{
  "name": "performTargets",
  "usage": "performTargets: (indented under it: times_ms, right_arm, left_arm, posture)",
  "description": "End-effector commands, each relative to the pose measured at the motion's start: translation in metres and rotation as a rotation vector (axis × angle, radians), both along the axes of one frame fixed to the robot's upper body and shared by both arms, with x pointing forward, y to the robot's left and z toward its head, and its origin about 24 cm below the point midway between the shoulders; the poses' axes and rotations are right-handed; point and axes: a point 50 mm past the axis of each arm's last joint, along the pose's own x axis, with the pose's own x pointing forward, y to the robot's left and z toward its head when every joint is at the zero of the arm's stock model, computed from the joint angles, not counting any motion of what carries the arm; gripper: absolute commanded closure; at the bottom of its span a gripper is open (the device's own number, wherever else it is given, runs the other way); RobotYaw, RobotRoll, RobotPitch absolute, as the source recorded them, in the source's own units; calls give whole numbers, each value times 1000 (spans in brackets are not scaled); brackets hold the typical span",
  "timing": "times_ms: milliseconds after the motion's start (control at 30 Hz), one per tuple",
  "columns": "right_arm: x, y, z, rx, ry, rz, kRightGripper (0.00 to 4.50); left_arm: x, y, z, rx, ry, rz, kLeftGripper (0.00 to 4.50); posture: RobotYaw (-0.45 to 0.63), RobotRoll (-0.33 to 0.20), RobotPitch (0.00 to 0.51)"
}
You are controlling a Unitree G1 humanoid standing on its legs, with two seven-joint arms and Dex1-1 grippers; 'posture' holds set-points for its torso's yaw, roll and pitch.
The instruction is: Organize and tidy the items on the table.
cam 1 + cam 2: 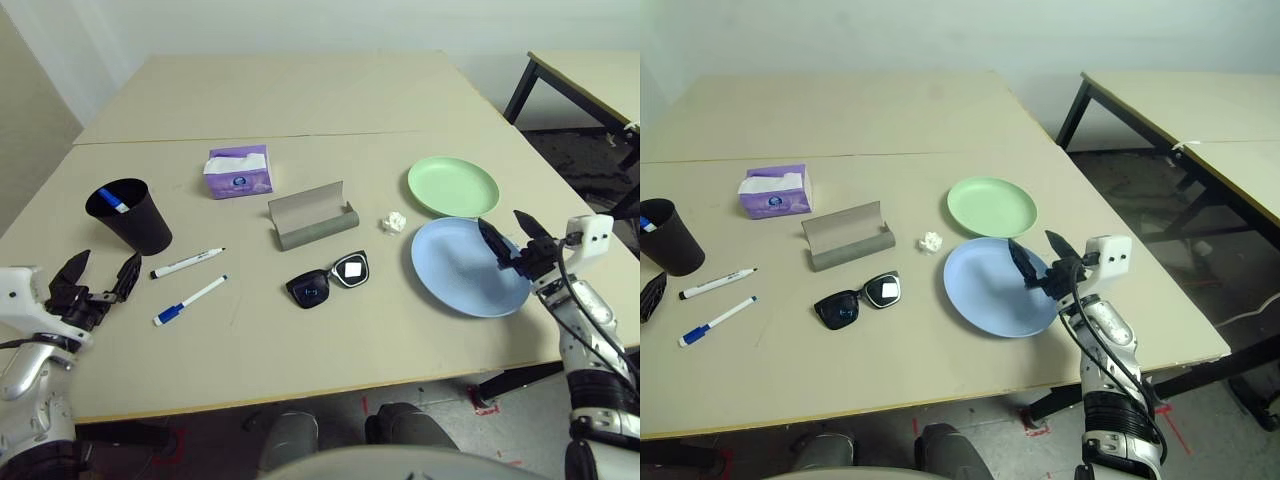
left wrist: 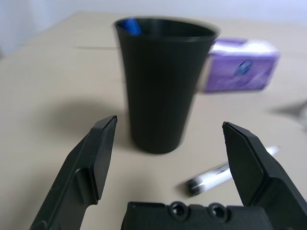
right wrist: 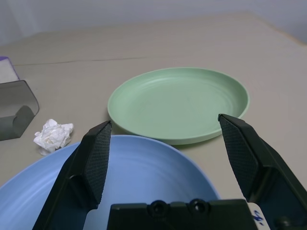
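Note:
My left gripper (image 1: 108, 262) hovers open near the table's (image 1: 300, 350) front left edge, facing the black cup (image 1: 130, 215), which holds a blue-tipped pen (image 1: 113, 200). Two white markers lie beside it, one with a black cap (image 1: 187, 263) and one with a blue cap (image 1: 190, 300). Black sunglasses (image 1: 328, 281) rest in front of the open grey glasses case (image 1: 312, 216). A purple tissue box (image 1: 238, 171) stands behind them. My right gripper (image 1: 502, 222) is open over the blue plate (image 1: 455, 275), with the green plate (image 3: 177, 103) just beyond. A white paper ball (image 3: 53, 135) lies left of the plates.
A seam (image 1: 330, 133) crosses the table behind the items, and bare tabletop stretches beyond it. A second table with black legs (image 1: 1180, 100) stands to the right across a gap of floor. The front edge runs closer to me than both grippers.

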Motion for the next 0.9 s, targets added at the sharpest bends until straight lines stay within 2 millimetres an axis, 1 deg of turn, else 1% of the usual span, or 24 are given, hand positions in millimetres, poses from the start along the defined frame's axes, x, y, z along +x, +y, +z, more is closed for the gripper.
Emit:
performTargets:
  times_ms: [33,133,200,300,400,467,567,667,767,900]
  right_arm:
    - [-6,-11,5,-4,-1,-46,0]
    - [-10,-15,4,-24,22,-104,0]
    - [-13,-16,5,-24,27,-122,0]
    - [-18,-20,5,-17,53,-197,0]
    - [-21,-23,8,15,71,-240,0]
    - [-23,-24,14,-1,110,-271,0]
    - [-28,-27,25,-73,154,-332,0]
    - [-41,-27,33,-153,225,-320,0]
    - [-57,-20,33,-157,349,-229,0]
    - [-79,-3,32,-110,518,-123,0]
  left_arm:
    - [6,-13,3,-32,-35,-143,36]
    - [16,-27,10,-15,-29,-349,36]
    - [21,-35,15,10,-22,-454,36]
    - [33,-51,23,98,17,-674,36]
    - [37,-61,26,160,61,-835,36]
    - [40,-66,27,218,103,-947,36]
    - [46,-68,28,231,123,-1016,36]
    - [52,-75,25,219,137,-1062,36]
    - [56,-81,20,200,138,-1079,36]
    - [63,-85,16,205,130,-1072,36]
  posture:
    - [-9,0,38]
    - [-31,0,36]
    - [-54,0,35]
    - [-77,0,32]
    - [-98,0,30]
    - [-123,0,28]
    - [-147,0,28]
    - [-174,0,31]
    - [-195,0,33]
    - [-222,0,35]
